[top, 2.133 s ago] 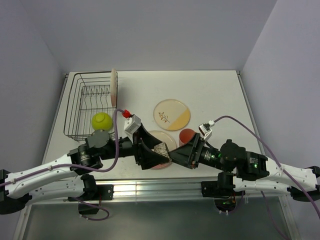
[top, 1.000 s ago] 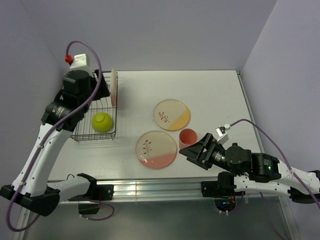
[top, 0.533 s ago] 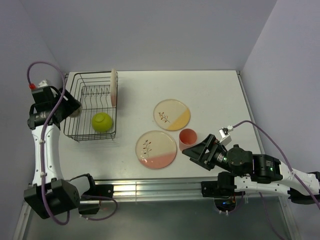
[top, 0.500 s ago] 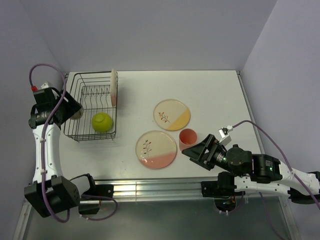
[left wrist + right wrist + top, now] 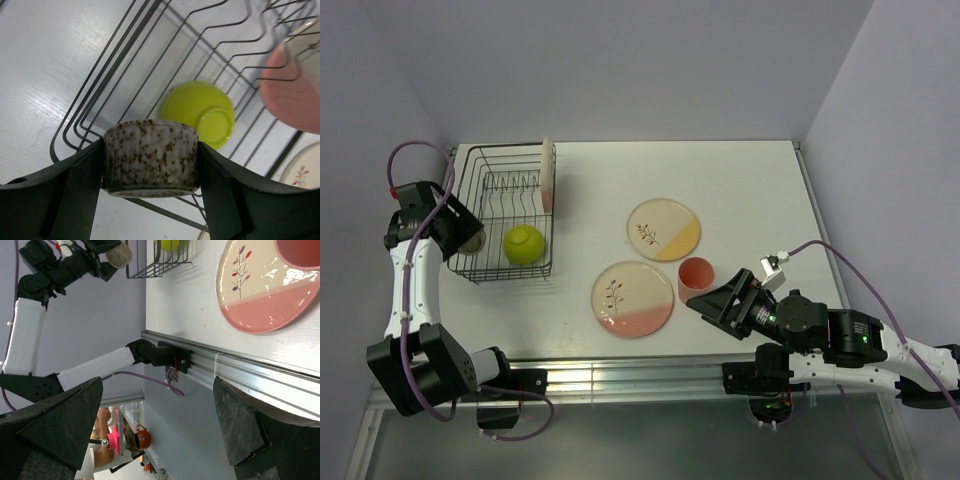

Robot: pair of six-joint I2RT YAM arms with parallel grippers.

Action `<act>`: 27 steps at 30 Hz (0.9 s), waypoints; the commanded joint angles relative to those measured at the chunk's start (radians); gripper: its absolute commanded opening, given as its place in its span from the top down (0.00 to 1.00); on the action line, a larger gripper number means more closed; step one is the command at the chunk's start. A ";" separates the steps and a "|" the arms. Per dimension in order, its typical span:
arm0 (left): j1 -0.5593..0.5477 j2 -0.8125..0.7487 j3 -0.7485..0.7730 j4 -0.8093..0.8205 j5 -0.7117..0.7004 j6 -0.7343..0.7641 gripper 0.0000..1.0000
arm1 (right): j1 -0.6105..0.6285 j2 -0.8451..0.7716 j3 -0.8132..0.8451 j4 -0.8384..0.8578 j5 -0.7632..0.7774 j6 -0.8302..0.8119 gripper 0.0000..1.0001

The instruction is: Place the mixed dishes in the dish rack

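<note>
White table (image 5: 750, 170) between pale lilac walls, with the dish rack (image 5: 502, 150) at the upper left of the overhead view. Already loaded: lime-green bowl (image 5: 524, 244) lying on the rack floor, and one pink-and-cream plate (image 5: 548, 172) standing on edge among the prongs at the rack's right end.

Big shift over the last two seconds. Gone from low centre, where both arms crowded over the pink-banded plate (image 5: 632, 298). Swung instead to the far left edge of the frame, just outside the rack's left wall: left gripper (image 5: 462, 232), clamped on the tiny grey speckled dish (image 5: 150, 156) (seen from the wrist with a finger against each side, hanging over the rack's outer wires). Drawn back to the lower right: right gripper (image 5: 712, 298), jaws spread wide, holding nothing, near the salmon-pink cup (image 5: 696, 272).

Meaning for the task, as a judgement: pickup done, carry nearly done, release not yet. Probably needs moving inward over the wall before letting go, clear of the green bowl, or else risks dropping the dish outside the wires.

Still on the table at centre: pink-banded plate, yellow-edged plate (image 5: 664, 229) and the cup.
</note>
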 commanded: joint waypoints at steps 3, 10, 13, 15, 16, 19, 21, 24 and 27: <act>0.005 0.036 -0.070 0.043 -0.041 0.016 1.00 | 0.000 0.012 -0.003 0.007 0.044 -0.024 0.02; 0.005 0.114 -0.115 0.057 -0.004 0.014 1.00 | 0.000 0.053 0.009 0.027 0.029 -0.052 0.02; 0.004 0.143 -0.108 0.048 -0.001 0.019 1.00 | -0.002 0.044 -0.006 0.039 0.029 -0.049 0.02; 0.004 0.152 -0.107 0.046 -0.001 0.026 1.00 | -0.002 0.035 -0.021 0.047 0.027 -0.046 0.02; 0.004 0.165 -0.108 0.048 0.002 0.028 1.00 | -0.002 0.033 -0.026 0.050 0.027 -0.043 0.02; 0.001 0.189 -0.098 0.051 0.020 0.046 1.00 | -0.002 0.029 -0.038 0.058 0.027 -0.040 0.02; -0.002 0.198 -0.098 0.054 0.017 0.048 1.00 | -0.002 0.032 -0.041 0.056 0.024 -0.040 0.02; -0.004 0.227 -0.111 0.065 0.033 0.055 1.00 | -0.002 0.036 -0.040 0.059 0.024 -0.040 0.02; -0.004 0.237 -0.134 0.079 0.042 0.051 1.00 | 0.000 0.049 -0.035 0.062 0.025 -0.046 0.02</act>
